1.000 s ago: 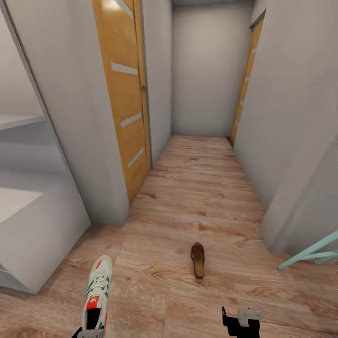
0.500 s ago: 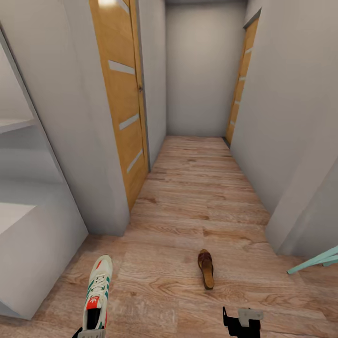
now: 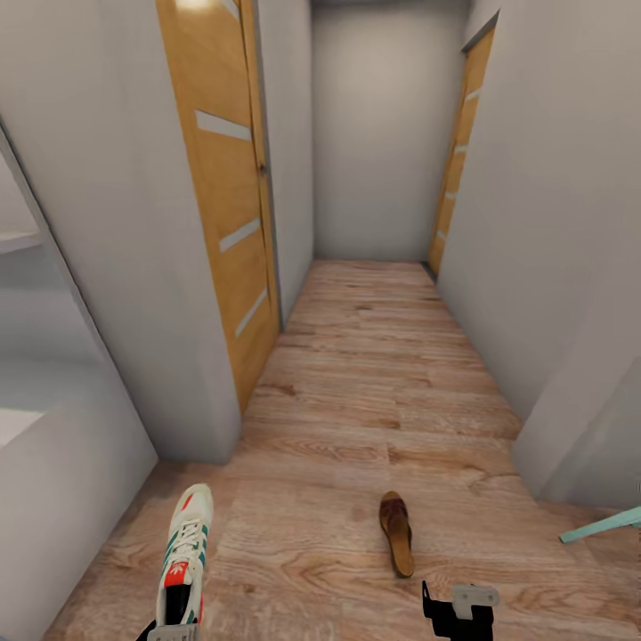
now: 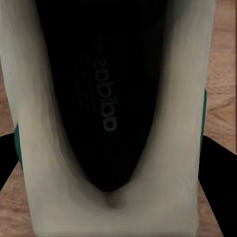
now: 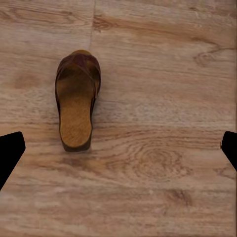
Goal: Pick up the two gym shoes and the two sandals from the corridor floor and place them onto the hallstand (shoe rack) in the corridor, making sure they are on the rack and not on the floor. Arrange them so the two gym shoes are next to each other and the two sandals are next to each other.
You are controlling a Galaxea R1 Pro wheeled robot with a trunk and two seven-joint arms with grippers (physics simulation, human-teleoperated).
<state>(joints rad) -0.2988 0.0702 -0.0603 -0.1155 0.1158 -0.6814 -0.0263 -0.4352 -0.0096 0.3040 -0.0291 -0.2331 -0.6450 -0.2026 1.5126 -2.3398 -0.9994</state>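
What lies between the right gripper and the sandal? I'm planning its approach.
Just bare corridor floor: the right wrist view shows plain planks between the right gripper and the sandal.

One gym shoe raised at the left, one sandal flat on the corridor floor.

The gym shoe (image 3: 184, 552) is white and lace-up, with green side stripes and a red-orange tongue patch; its toe points away down the corridor and its heel sits at the left tool (image 3: 169, 634), whose dark fingers (image 4: 217, 182) flank the heel on both sides in the left wrist view, where the black insole shows its printed brand name. The sandal (image 3: 396, 532) is brown with a tan footbed, lying sole-down on the light-brown wood-grain corridor floor (image 3: 374, 356), strap end pointing away, well apart from the shoe. The hallstand (image 3: 53, 427) stands light grey at the left edge.
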